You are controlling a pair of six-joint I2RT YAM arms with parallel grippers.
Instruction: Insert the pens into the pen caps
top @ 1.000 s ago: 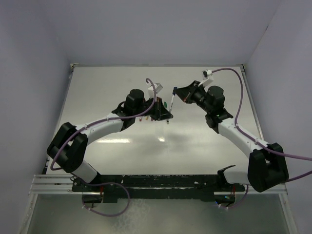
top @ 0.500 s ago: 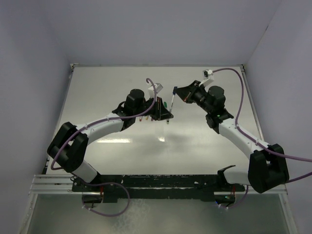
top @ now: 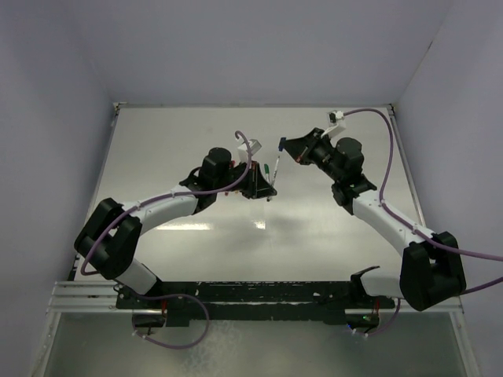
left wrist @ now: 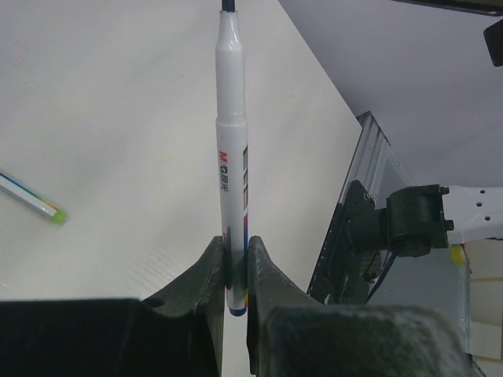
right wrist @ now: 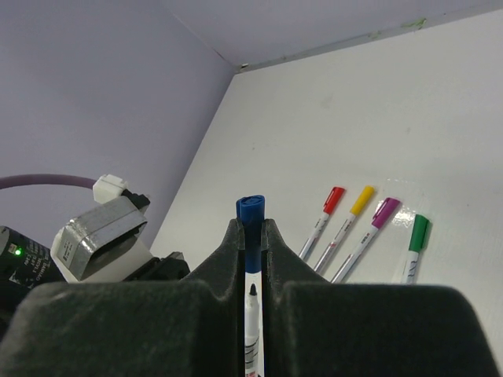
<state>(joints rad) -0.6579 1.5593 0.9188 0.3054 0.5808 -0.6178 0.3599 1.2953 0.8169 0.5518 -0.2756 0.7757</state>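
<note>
The table [top: 157,157] is white and shiny, with pale purple walls [top: 251,47] around it. Over the middle of the table, the left claw [left wrist: 236,243] squeezes tight on the blue pen [left wrist: 233,157]. The right claw [right wrist: 251,226] pinches the blue cap [right wrist: 251,208], right at the pen's tip. A red pen [right wrist: 321,224], a yellow pen [right wrist: 343,228], a purple pen [right wrist: 363,242] and a green pen [right wrist: 412,251] lie side by side on the table with their caps on.

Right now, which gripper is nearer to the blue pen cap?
Right. The right gripper is shut on the blue pen cap itself. The left gripper is apart from it, clamping the blue pen, whose tip points toward the cap.
</note>
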